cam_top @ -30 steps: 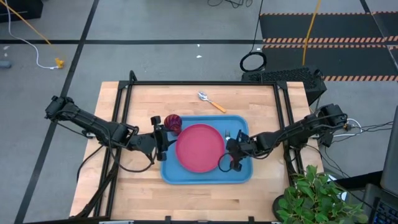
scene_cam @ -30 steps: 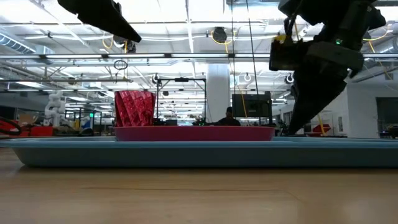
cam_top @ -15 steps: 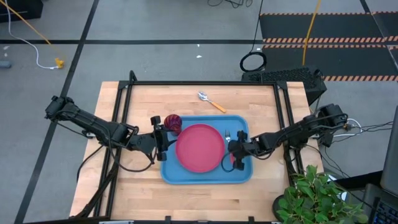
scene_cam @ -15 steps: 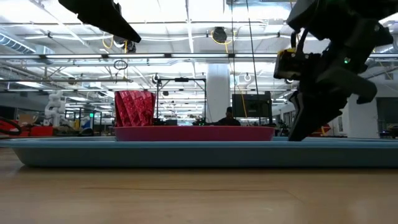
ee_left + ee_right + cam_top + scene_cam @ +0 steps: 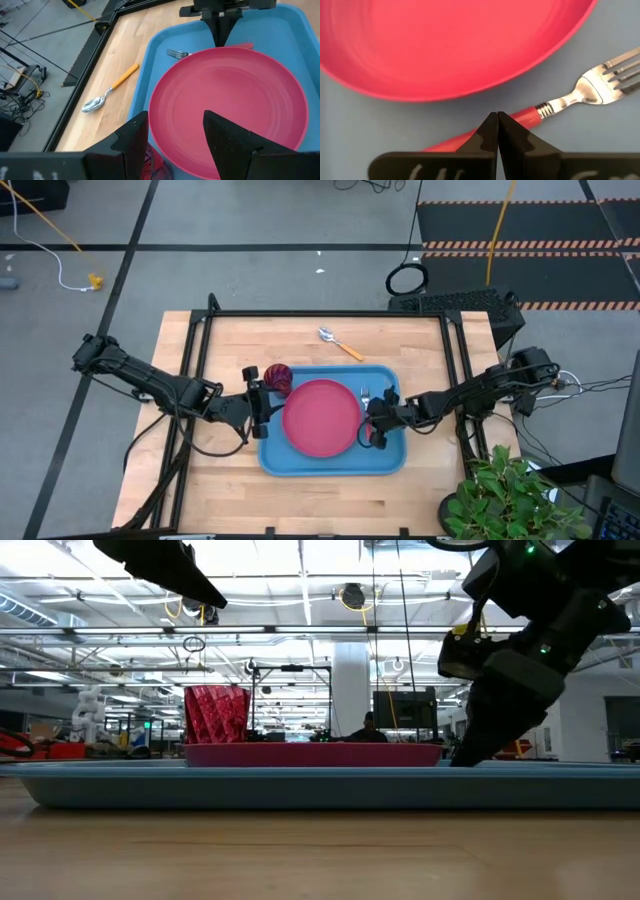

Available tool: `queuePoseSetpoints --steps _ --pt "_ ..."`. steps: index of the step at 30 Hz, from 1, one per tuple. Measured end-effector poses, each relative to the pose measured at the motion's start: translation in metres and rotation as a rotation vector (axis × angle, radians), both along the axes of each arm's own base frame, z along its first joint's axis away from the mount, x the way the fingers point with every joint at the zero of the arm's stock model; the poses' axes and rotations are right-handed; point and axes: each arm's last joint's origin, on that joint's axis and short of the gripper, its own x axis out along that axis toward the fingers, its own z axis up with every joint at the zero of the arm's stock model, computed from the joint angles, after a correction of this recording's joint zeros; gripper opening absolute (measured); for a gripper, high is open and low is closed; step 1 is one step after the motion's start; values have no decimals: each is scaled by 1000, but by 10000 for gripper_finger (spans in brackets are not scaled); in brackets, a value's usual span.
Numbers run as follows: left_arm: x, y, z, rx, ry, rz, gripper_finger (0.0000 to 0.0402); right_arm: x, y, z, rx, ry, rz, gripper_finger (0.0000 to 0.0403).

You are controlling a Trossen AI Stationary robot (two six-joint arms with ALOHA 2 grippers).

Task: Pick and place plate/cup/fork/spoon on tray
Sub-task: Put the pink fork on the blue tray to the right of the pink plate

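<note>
The blue tray (image 5: 290, 462) lies mid-table. The pinkish-red plate (image 5: 322, 417) rests flat in it. The dark red cup (image 5: 278, 378) stands upright at the tray's far left corner. The fork (image 5: 570, 97) lies flat on the tray floor, right of the plate. The orange-handled spoon (image 5: 340, 344) lies on the wood beyond the tray. My left gripper (image 5: 175, 130) is open and empty above the tray's left edge, next to the cup. My right gripper (image 5: 497, 117) is shut, its tips down at the fork's red handle. My right gripper's shut fingertips (image 5: 492, 125) stand on the middle of the fork's red handle (image 5: 525, 116), coming from above and slanting from the table's right. I cannot tell whether they touch it. The fork lies flat on the tray.
Black frame rails (image 5: 200, 350) run along the table's left, right and far sides. A potted plant (image 5: 510, 500) stands at the near right corner. Bare wood lies in front of the tray and around the spoon.
My right gripper has gone a little toward the table's far edge and down, to the fork's handle beside the plate. The fork, plate and cup have stayed in place.
</note>
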Motion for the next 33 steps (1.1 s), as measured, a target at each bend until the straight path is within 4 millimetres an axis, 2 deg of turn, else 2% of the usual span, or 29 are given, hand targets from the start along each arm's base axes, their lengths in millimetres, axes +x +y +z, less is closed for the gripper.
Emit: queuePoseSetpoints --steps 5,15,27,33 --pt "0 0 0 7 2 -5 193 5 0 -7 8 -9 -34 0" --pt "0 0 0 36 13 -23 193 4 1 -8 15 -6 -40 0" --pt "0 0 0 35 13 -22 193 -2 -1 17 25 -85 -14 0" --pt "0 0 0 18 7 -11 193 -3 -3 20 -30 -98 -35 0"
